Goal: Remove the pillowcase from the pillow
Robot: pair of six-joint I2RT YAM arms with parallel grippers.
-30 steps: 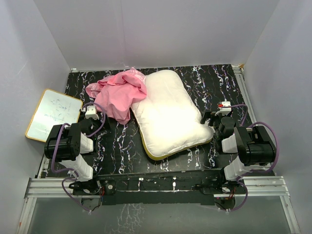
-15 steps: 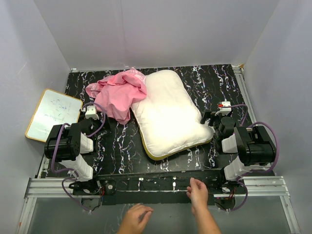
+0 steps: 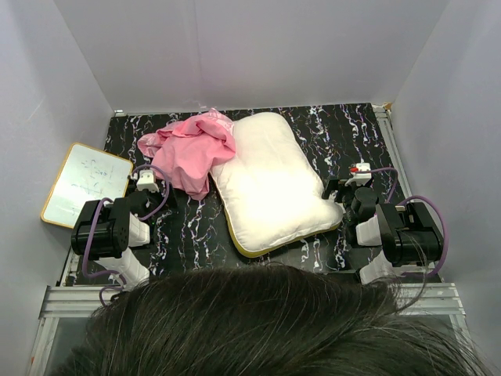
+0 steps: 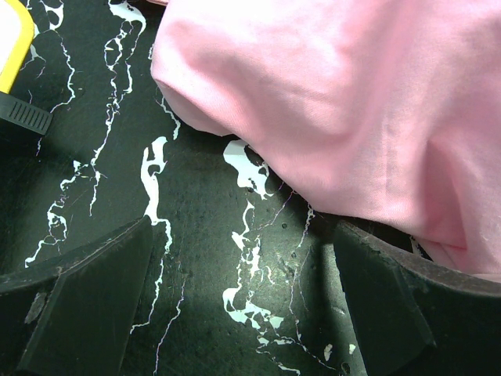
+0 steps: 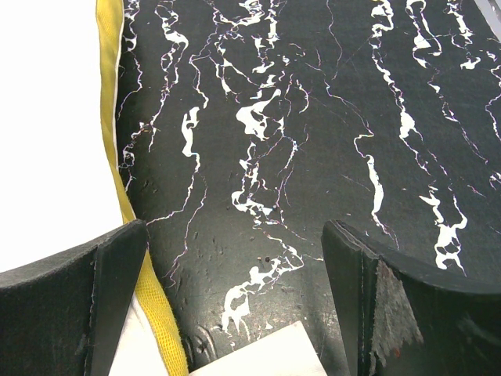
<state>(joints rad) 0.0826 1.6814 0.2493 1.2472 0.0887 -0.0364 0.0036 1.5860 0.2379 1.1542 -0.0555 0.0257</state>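
1. the surface, black with white veining, carries everything.
2. a head of dark hair fills the bottom of the top view and hides the arm bases. someone appears to be leaning in over the near edge.
3. the pillow lies bare near the middle, plump and white, with its yellow band showing along the near edge.
4. the pillowcase sits in a crumpled pink heap at the pillow's far-left side. it touches the pillow's left edge and none of it wraps the pillow.
5. the white board lies off to the left, apart from both.
6. the left arm is folded low at the left. the left jaws are spread wide and grip nothing, with pink fabric lying just beyond them.
7. the right arm is folded low at the right. the right jaws are also wide and empty, with the pillow's yellow band just beside 1 finger.
8. judged from this layout, the removal step looks finished, since cover and cushion are 2 separate things. the next move likely calls for no grasp, only for both arms to hold clear while the person is close.
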